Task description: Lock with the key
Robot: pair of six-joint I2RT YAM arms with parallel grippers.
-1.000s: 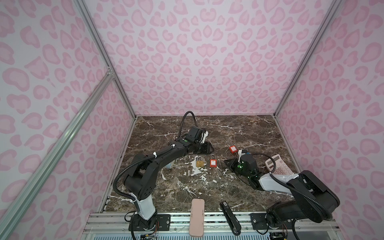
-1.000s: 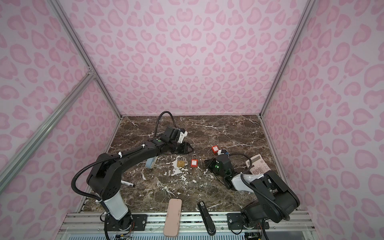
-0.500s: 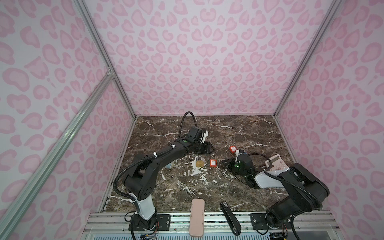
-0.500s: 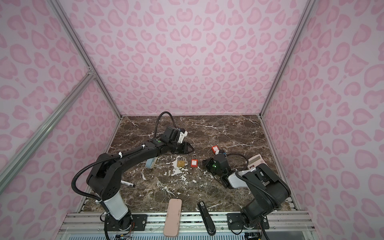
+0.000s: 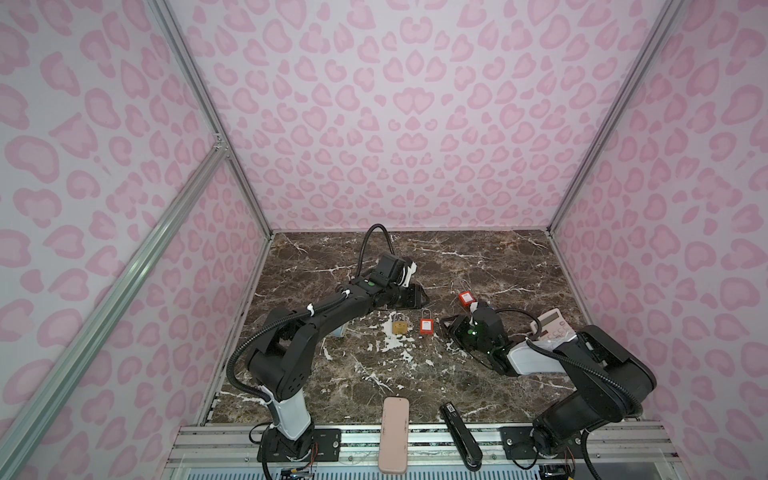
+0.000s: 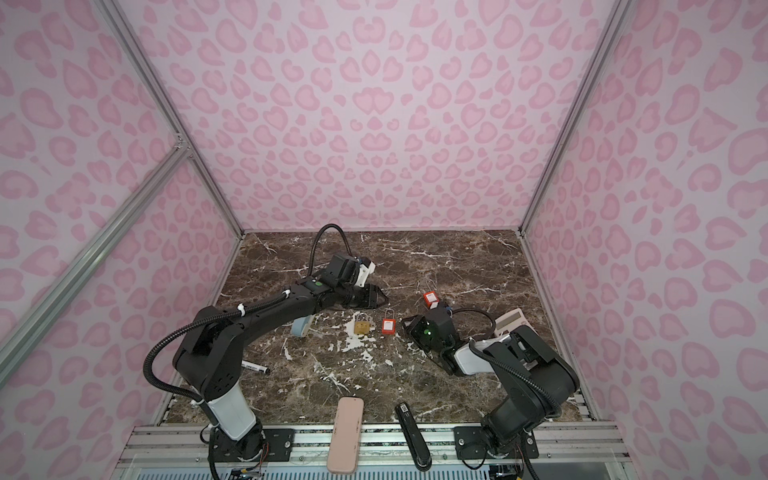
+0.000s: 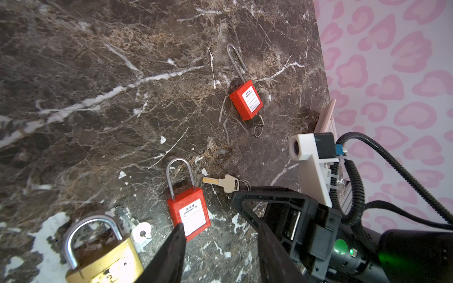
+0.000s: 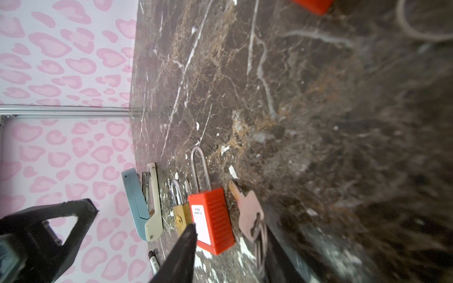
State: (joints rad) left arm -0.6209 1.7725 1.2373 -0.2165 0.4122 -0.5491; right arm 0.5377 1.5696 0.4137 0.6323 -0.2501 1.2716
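Right gripper (image 8: 229,235) sits low, jaws apart and gripping nothing. The key (image 8: 250,213) lies flat between them, just right of the red padlock (image 8: 213,220). Left gripper (image 5: 417,297) hovers beyond the brass padlock (image 5: 400,325), jaws half spread, empty.

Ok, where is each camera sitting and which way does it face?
Top views: high at the front, looking down and back; left arm and right arm show whole.
Left wrist: behind left gripper, facing rightward; right arm's wrist intrudes.
Right wrist: behind right gripper, rolled sideways, facing leftward; left gripper intrudes.
Shared: both wrist views catch the short-shackle red padlock, brass padlock, key.
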